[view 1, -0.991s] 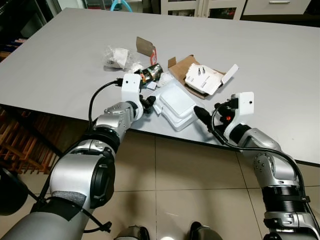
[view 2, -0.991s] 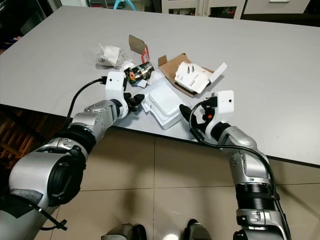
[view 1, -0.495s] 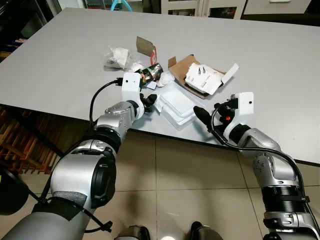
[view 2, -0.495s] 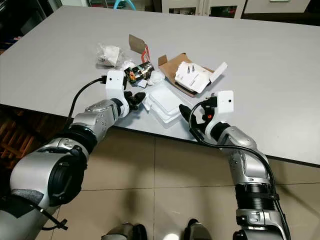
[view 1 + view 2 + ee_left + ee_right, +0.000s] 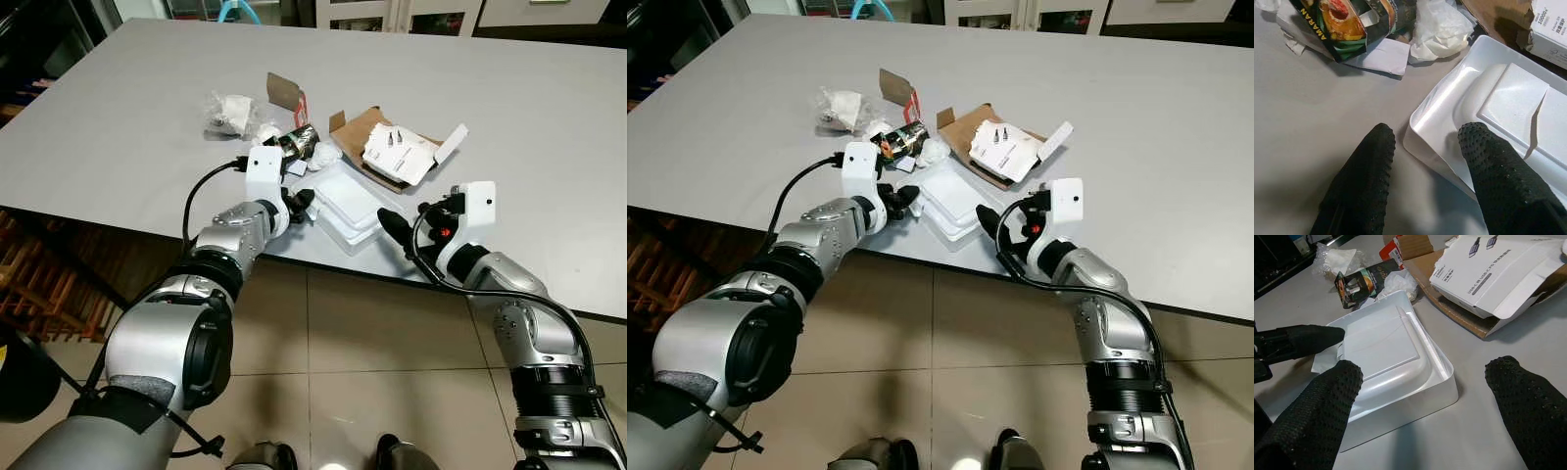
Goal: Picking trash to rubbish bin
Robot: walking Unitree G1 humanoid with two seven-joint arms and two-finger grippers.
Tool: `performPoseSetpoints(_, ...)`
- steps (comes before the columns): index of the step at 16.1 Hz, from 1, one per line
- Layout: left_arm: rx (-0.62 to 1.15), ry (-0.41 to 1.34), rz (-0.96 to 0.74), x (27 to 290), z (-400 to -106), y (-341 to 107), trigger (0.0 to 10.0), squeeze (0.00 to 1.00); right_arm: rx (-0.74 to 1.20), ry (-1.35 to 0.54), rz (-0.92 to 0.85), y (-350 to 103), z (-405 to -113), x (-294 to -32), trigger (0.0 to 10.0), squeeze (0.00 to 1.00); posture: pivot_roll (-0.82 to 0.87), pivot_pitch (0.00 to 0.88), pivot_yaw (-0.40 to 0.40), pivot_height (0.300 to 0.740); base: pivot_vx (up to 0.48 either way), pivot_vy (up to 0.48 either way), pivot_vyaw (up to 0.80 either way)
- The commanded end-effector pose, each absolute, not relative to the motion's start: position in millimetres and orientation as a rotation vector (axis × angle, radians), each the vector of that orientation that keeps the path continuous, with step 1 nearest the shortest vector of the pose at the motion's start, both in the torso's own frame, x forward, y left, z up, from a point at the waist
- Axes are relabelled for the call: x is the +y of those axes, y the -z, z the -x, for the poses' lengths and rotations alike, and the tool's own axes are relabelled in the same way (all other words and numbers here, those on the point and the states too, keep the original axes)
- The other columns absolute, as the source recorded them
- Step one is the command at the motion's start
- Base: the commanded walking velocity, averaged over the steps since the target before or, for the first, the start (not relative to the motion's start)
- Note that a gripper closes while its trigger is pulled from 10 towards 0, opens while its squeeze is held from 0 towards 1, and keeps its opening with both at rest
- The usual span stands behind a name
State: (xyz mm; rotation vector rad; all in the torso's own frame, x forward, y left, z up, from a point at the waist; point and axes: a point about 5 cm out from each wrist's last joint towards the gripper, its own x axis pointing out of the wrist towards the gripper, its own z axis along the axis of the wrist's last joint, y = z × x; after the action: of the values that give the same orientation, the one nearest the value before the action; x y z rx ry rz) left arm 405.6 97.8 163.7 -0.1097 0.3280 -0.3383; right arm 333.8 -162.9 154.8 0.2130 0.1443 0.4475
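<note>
Open grey surface [image 5: 127, 117] lies at 9 o'clock of the white tray [image 5: 345, 203]; wrappers [image 5: 294, 147] and cardboard box [image 5: 392, 152] crowd 12 o'clock.

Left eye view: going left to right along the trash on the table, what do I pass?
Clear plastic bag → printed snack wrapper → white plastic tray → white cable box → right tool is near the tray's right edge.

Both of your arms reach forward, with fingers spread.

Your left gripper [image 5: 1422, 147] is stretched out ahead of you, low down, with its two black fingers [image 5: 1364, 178] apart. Your right gripper [image 5: 1422, 406] is bent in at the elbow and points toward the left one, with its fingers wide apart too.
</note>
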Motion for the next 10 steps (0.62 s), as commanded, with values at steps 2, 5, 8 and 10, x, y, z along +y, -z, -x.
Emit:
performPoseSetpoints(2, 0.348, 0.332, 0.065, 96.5, -406.7, -166.4, 7.7, 0.0, 0.147, -0.456, -0.225, -153.1, -330.4, -159.3, 10.0, 0.0, -0.12, 0.129, 0.124, 0.74, 0.0, 0.0, 0.0)
performPoseSetpoints(5, 0.361, 0.324, 0.025, 98.8, -406.6, -165.3, 2.4, 0.0, 0.149, -0.455, -0.23, -152.0, -329.8, -158.4, 10.0, 0.0, -0.11, 0.135, 0.126, 0.74, 0.0, 0.0, 0.0)
performPoseSetpoints(8, 0.369, 0.315, 0.009, 102.1, -406.5, -163.9, 1.0, 0.0, 0.15, -0.454, -0.233, -151.4, -329.8, -158.0, 10.0, 0.0, -0.11, 0.14, 0.127, 0.74, 0.0, 0.0, 0.0)
performPoseSetpoints(10, 0.37, 0.311, 0.004, 103.2, -406.6, -163.7, 1.5, 0.0, 0.149, -0.453, -0.235, -151.5, -329.6, -157.9, 10.0, 0.0, -0.11, 0.14, 0.127, 0.74, 0.0, 0.0, 0.0)
